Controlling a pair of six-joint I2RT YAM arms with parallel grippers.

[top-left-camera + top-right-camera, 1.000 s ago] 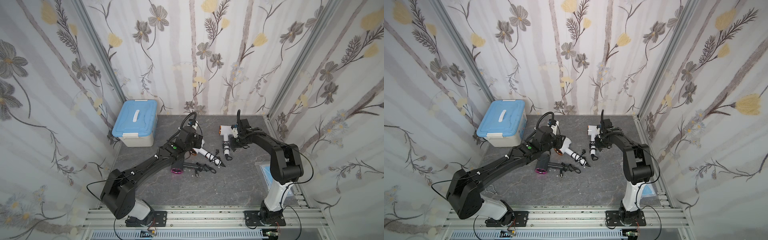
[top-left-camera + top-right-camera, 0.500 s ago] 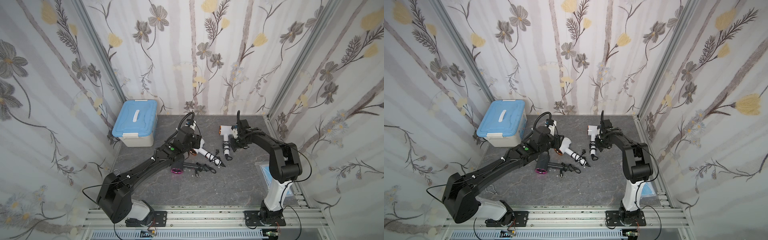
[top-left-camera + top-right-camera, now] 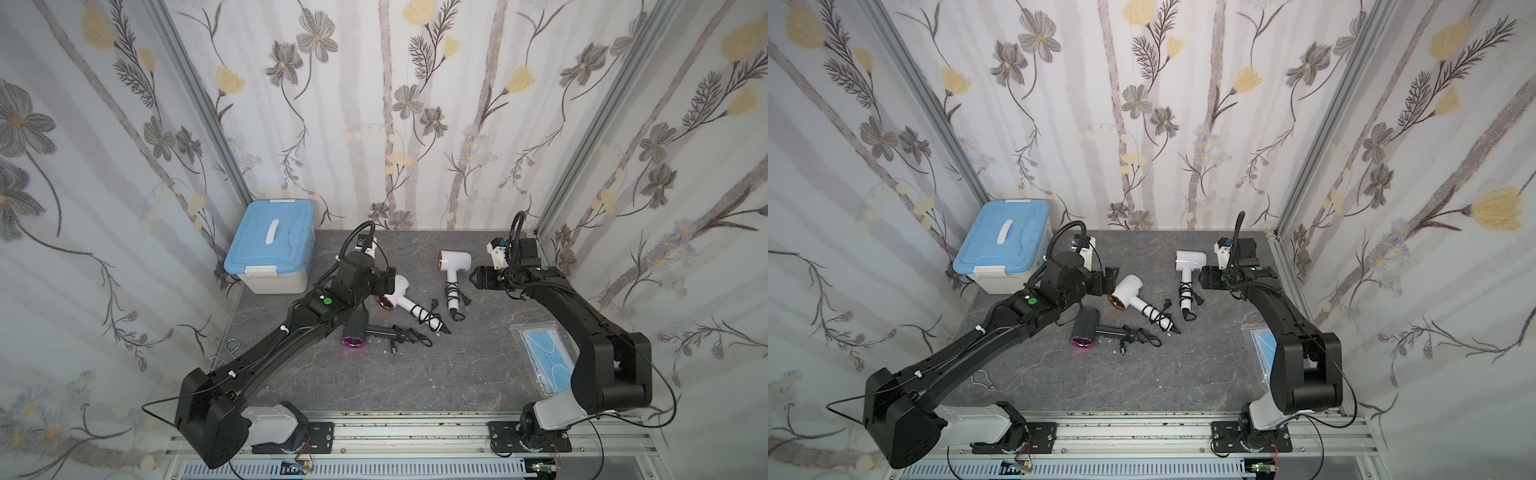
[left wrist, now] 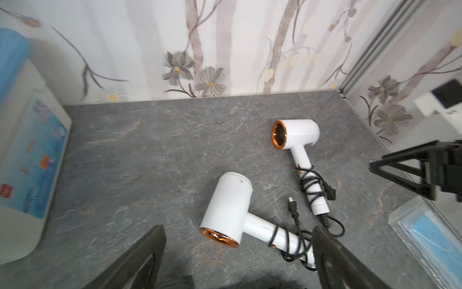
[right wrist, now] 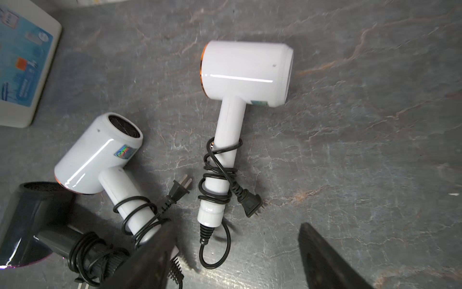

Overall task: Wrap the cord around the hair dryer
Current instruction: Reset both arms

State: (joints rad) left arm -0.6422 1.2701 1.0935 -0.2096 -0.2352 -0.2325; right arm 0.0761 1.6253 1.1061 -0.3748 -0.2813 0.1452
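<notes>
On my screens the left gripper (image 4: 237,229) and right gripper (image 5: 237,225) both hung with jaws spread wide and empty above the grey marbled tabletop (image 5: 350,150), where the white plastic hair dryer with a copper-ringed nozzle (image 5: 245,75) lay near the right one, its black cord (image 5: 220,172) coiled round the handle.

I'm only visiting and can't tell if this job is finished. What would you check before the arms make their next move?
1. Left gripper open and empty: ok.
2. Right gripper open and empty: ok.
3. Far white dryer, cord coiled round its handle: ok.
4. Near white dryer, cord coiled round its handle: ok.
5. Dark dryer, cord coiled round its handle: ok.
6. Coils tight enough to hold when lifted: cannot tell.
</notes>
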